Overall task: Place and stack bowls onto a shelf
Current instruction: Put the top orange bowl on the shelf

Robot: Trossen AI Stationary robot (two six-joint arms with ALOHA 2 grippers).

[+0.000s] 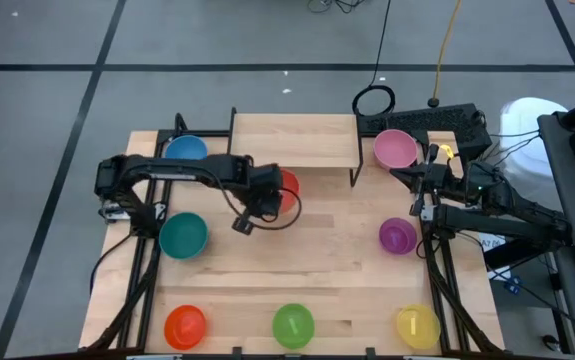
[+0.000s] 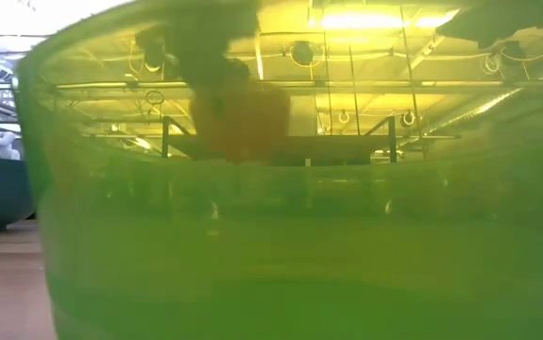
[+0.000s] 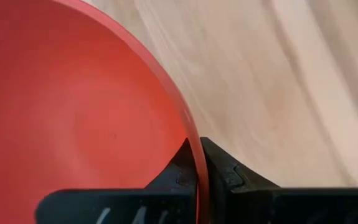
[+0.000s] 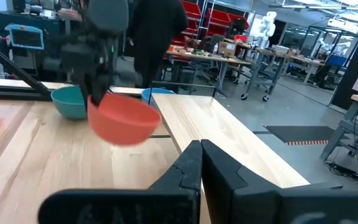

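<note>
My left gripper (image 1: 270,193) is shut on a red bowl (image 1: 287,187), which hangs over the table just in front of the shelf (image 1: 292,140). The right wrist view shows this bowl (image 4: 124,121) clear of the tabletop. The shelf, a light wooden board on thin black legs, stands at the far middle with nothing on it. My right gripper (image 1: 407,178) waits shut at the right, between the pink bowl (image 1: 395,148) and the purple bowl (image 1: 397,235), touching nothing. My left gripper pinches the red bowl's rim (image 3: 185,121), with one finger inside the bowl and one outside. The fingers come from above, slanting down. The bowl hangs below them, mouth up and clear of the table.
A blue bowl (image 1: 185,148) sits at the far left and a teal bowl (image 1: 183,235) at the left. Orange (image 1: 185,325), green (image 1: 293,325) and yellow (image 1: 417,325) bowls line the near edge. The green bowl (image 2: 252,236) fills the low view.
</note>
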